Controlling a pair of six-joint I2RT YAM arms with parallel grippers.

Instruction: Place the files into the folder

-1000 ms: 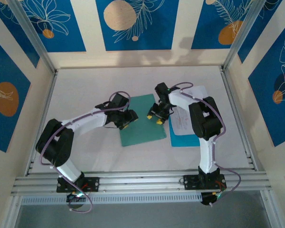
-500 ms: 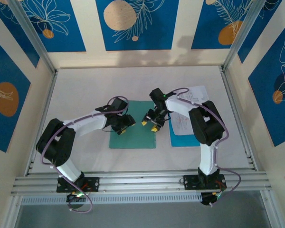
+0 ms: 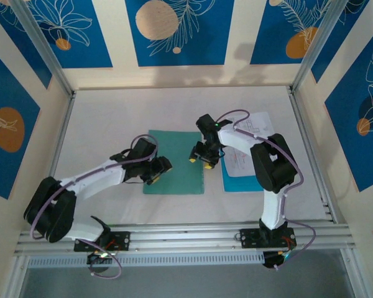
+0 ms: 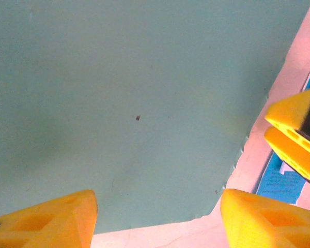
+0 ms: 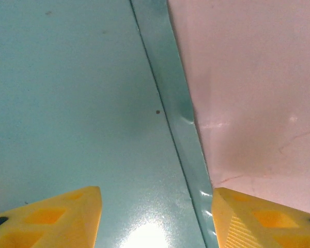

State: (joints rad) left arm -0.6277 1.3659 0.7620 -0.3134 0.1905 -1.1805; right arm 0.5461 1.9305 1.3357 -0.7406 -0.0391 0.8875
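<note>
Folder: the teal-green folder (image 3: 174, 152) is lying flat and closed on the surface (image 3: 112, 118), between the two arms.
Files: the white printed sheets (image 3: 238, 162) are resting on the bright blue sheet (image 3: 235, 185), just beside the folder's right edge and partly under the right arm. None is sitting inside the folder.
Left tool: the left tool (image 3: 158, 169) is hanging over the folder's left side with its yellow fingers spread, pinching nothing. Its wrist view is looking down on the plain cover (image 4: 134, 93) near a corner.
Right tool: the right tool (image 3: 201, 162) is hanging over the folder's right edge, also spread and carrying nothing. Its wrist view is showing a narrow band (image 5: 173, 113) running along that edge, probably the spine.
Contact: whether either tool is touching the cover cannot be told.
Progress: the task is looking barely begun, since both tools are only positioning at the folder.
Remaining: opening the cover, bringing the sheets across, laying them inside and closing it are all waiting to be done.
</note>
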